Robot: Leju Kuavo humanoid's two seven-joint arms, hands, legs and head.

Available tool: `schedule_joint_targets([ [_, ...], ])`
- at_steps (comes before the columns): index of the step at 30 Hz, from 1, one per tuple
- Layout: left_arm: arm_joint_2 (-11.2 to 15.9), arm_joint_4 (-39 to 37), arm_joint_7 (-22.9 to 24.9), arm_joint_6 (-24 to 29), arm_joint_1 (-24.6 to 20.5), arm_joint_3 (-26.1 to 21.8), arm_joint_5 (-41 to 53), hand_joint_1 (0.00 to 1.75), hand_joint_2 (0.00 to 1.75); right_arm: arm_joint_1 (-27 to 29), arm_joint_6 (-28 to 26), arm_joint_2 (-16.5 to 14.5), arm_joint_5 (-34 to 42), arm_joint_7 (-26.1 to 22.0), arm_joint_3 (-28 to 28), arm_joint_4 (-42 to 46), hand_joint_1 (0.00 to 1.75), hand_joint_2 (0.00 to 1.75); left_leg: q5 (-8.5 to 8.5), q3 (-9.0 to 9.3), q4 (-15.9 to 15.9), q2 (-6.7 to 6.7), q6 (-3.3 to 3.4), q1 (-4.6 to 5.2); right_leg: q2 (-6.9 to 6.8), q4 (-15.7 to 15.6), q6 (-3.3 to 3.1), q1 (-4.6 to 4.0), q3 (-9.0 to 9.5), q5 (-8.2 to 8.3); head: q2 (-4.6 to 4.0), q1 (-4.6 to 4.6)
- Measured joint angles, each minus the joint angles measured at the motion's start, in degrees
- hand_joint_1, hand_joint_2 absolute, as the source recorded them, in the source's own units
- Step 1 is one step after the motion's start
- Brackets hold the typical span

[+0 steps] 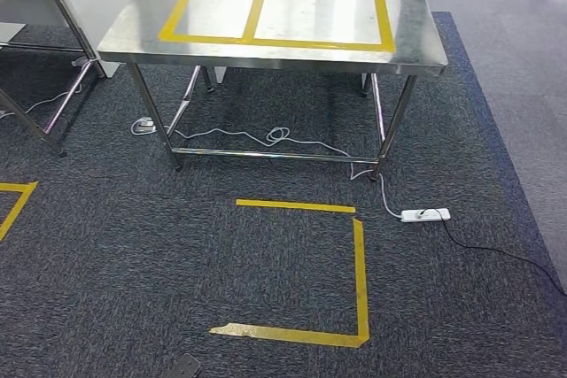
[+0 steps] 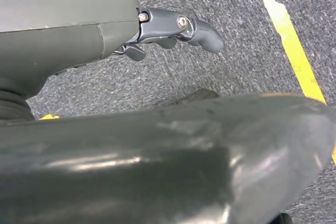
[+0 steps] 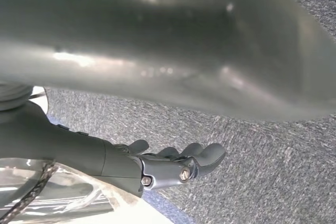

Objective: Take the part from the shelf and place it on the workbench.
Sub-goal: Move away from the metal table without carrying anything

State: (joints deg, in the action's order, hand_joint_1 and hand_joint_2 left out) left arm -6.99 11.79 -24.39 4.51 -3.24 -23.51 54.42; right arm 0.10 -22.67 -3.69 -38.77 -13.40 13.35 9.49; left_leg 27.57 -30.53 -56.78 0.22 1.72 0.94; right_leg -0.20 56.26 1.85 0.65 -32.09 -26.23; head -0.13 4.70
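Ahead on the carpet stands the steel worktop (image 1: 415,33), its top marked with yellow tape rectangles (image 1: 314,6); left hand (image 2: 174,27) and right hand (image 3: 178,163) hang with fingers loosely apart, holding nothing.

Grey left hand (image 2: 174,27) with silver screws, grey right hand (image 3: 174,163), smooth grey covers

The steel workbench (image 1: 415,33) stands ahead, top marked with 2 yellow-taped rectangles.
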Motion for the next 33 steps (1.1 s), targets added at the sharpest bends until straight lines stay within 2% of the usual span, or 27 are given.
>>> schedule_joint_targets([
  [7, 0.03, 0.01, 0.00, -0.07, 0.00, -0.11, -0.07, 0.00, 0.00, -0.01, 0.01, 0.00, -0.01, 0.04, 0.00, 0.00, 0.00, 0.00, 0.06, -0.14, -0.33, -0.01, 0.22, 0.26, -0.03, -0.08, 0.31, 0.20, -0.01, 0.24, 0.00, 0.02],
  [11, 0.04, 0.00, 0.00, -0.26, -0.05, -0.21, -0.09, 0.00, 0.00, -0.01, 0.02, 0.01, -0.03, 0.04, 0.00, 0.00, 0.00, 0.00, -0.52, -0.11, 0.13, 0.06, 0.94, 0.16, 0.00, -0.09, 0.88, 0.29, -0.14, 0.31, 0.00, 0.02],
  [12, 0.03, 0.00, 0.00, -0.30, -0.10, -0.23, -0.09, 0.00, 0.00, 0.00, 0.02, 0.01, -0.05, 0.05, 0.00, 0.00, 0.00, 0.00, -0.87, -0.10, 0.49, 0.14, 1.26, -0.01, 0.04, 0.75, 1.02, 0.27, -0.59, -0.57, 0.00, -0.05],
  [13, 0.00, 0.00, 0.00, -0.32, -0.14, -0.25, -0.09, 0.00, 0.00, 0.00, 0.03, 0.02, -0.08, 0.05, 0.00, 0.00, 0.00, 0.00, -1.22, -0.18, 0.84, 0.22, 1.54, -0.20, 0.08, 2.78, 1.11, 0.25, -1.49, -2.18, 0.00, -0.17],
  [15, -0.04, 0.00, 0.00, -0.33, -0.15, -0.34, -0.09, 0.00, 0.00, 0.00, 0.04, 0.03, -0.11, 0.08, 0.00, 0.00, 0.00, 0.00, -1.63, -0.65, 0.98, 0.33, 1.78, -0.30, 0.12, 10.01, 1.29, 0.33, -4.35, -6.77, 0.00, -0.37],
  [16, -0.06, 0.00, 0.01, -0.33, -0.11, -0.40, -0.09, 0.00, 0.00, 0.03, 0.04, 0.04, -0.11, 0.09, 0.00, 0.00, 0.00, 0.00, -1.78, -0.96, 0.92, 0.35, 1.73, -0.30, 0.12, 13.63, 1.40, 0.38, -5.66, -8.49, 0.00, -0.38],
  [17, -0.07, 0.00, 0.01, -0.33, -0.07, -0.47, -0.09, 0.00, 0.00, 0.07, 0.04, 0.04, -0.11, 0.10, 0.00, 0.00, 0.00, 0.00, -1.94, -1.23, 0.81, 0.37, 1.62, -0.30, 0.11, 15.77, 1.50, 0.43, -6.24, -9.26, 0.00, -0.37],
  [18, -0.08, 0.00, 0.03, -0.34, -0.05, -0.52, -0.09, 0.00, 0.00, 0.11, 0.04, 0.05, -0.11, 0.10, 0.00, 0.00, 0.00, 0.00, -2.06, -1.50, 0.65, 0.37, 1.51, -0.33, 0.10, 15.59, 1.58, 0.49, -5.69, -8.88, 0.00, -0.37],
  [19, -0.10, -0.01, 0.05, -0.34, -0.04, -0.57, -0.09, 0.00, 0.00, 0.13, 0.05, 0.05, -0.11, 0.11, 0.00, 0.00, 0.00, 0.00, -2.11, -1.74, 0.42, 0.37, 1.38, -0.40, 0.09, 13.04, 1.61, 0.56, -3.96, -7.52, 0.00, -0.37],
  [21, -0.12, 0.01, 0.09, -0.35, -0.06, -0.63, -0.09, 0.00, 0.00, 0.00, 0.11, 0.06, -0.11, 0.11, 0.01, 0.00, 0.00, 0.00, -2.07, -2.16, -0.17, 0.35, 0.88, -0.44, 0.10, 4.87, 1.63, 0.65, 0.88, -4.79, 0.00, -0.39],
  [22, -0.12, 0.01, 0.09, -0.33, -0.08, -0.66, -0.09, 0.00, 0.00, -0.07, 0.16, 0.04, -0.11, 0.11, 0.01, 0.00, 0.00, 0.00, -2.04, -2.31, -0.46, 0.32, 0.53, -0.38, 0.18, 1.89, 1.36, 0.64, 2.48, -4.09, 0.00, -0.34],
  [23, -0.10, 0.02, 0.09, -0.30, -0.10, -0.68, -0.09, 0.00, 0.00, -0.11, 0.21, 0.04, -0.11, 0.11, 0.01, 0.00, 0.00, 0.00, -2.06, -2.41, -0.64, 0.29, 0.14, -0.30, 0.26, 0.40, 1.02, 0.57, 3.20, -3.99, 0.00, -0.27],
  [26, -0.06, 0.01, 0.09, -0.19, -0.04, -0.72, -0.10, 0.00, 0.00, -0.02, 0.32, 0.03, -0.13, 0.13, 0.02, 0.00, 0.00, 0.00, -2.26, -2.51, -0.82, 0.19, -0.85, -0.40, 0.28, 0.20, -0.45, 0.36, 3.02, -3.64, 0.00, -0.19],
  [27, -0.05, 0.01, 0.09, -0.17, 0.00, -0.73, -0.10, 0.00, 0.00, -0.01, 0.35, 0.02, -0.13, 0.13, 0.02, 0.00, 0.00, 0.00, -1.60, -2.77, -1.45, 0.16, -1.17, -0.50, 0.20, 0.14, -0.91, 0.40, 3.05, -3.38, 0.00, -0.14],
  [29, -0.04, 0.01, 0.09, -0.16, 0.02, -0.76, -0.10, 0.00, 0.00, -0.03, 0.38, 0.02, -0.13, 0.13, 0.02, 0.00, 0.00, 0.00, 1.88, -4.48, -5.92, 0.09, -1.80, -0.70, 0.04, 0.03, -1.64, 0.53, 2.94, -2.82, 0.00, 0.10],
  [31, -0.04, 0.00, 0.09, -0.16, 0.07, -0.79, -0.11, 0.00, 0.00, 0.04, 0.39, 0.03, -0.13, 0.13, 0.02, 0.00, 0.00, 0.00, 6.22, -7.24, -13.64, 0.07, -2.24, -0.86, 0.00, 0.14, -1.90, 0.42, 2.48, -2.47, 0.00, 0.26],
  [32, -0.04, 0.00, 0.09, -0.16, 0.14, -0.80, -0.11, 0.00, 0.00, 0.07, 0.39, 0.03, -0.15, 0.13, 0.03, 0.00, 0.00, 0.00, 7.27, -8.05, -16.40, 0.07, -2.29, -0.91, -0.01, 0.21, -1.93, 0.34, 2.24, -2.36, 0.00, 0.26],
  [33, -0.05, -0.01, 0.09, -0.16, 0.21, -0.81, -0.11, 0.00, 0.00, 0.09, 0.39, 0.04, -0.19, 0.13, 0.03, 0.00, 0.00, 0.00, 7.16, -7.95, -17.16, 0.07, -2.22, -0.93, 0.00, 0.27, -1.92, 0.26, 2.07, -2.29, 0.00, 0.26],
])
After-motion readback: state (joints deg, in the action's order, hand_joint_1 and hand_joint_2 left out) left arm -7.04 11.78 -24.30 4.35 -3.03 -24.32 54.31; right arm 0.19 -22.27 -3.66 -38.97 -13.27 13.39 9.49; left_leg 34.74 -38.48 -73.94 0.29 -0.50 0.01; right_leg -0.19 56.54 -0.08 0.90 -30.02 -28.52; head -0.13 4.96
